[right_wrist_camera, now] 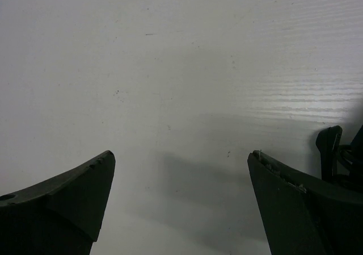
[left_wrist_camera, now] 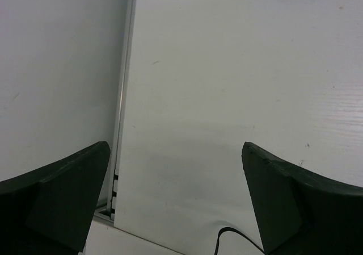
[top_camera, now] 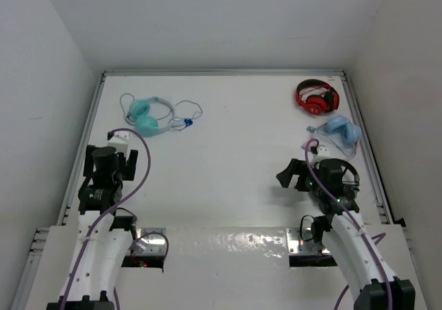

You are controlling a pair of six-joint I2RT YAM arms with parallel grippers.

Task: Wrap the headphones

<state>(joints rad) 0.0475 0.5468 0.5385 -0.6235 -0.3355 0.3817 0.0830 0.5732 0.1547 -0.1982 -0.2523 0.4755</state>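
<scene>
Looking down from overhead, the teal headphones (top_camera: 146, 117) lie flat at the far left of the white tabletop (top_camera: 228, 151). Their thin cable (top_camera: 190, 110) trails to the right, just beyond my left arm. Red headphones (top_camera: 317, 97) sit in the far right corner, with pale blue headphones (top_camera: 340, 132) just nearer, close ahead of my right arm. Wrist cameras instead show white surface between the widely spread fingers of my left end effector (left_wrist_camera: 174, 147) and right end effector (right_wrist_camera: 181, 153), neither gripping anything.
</scene>
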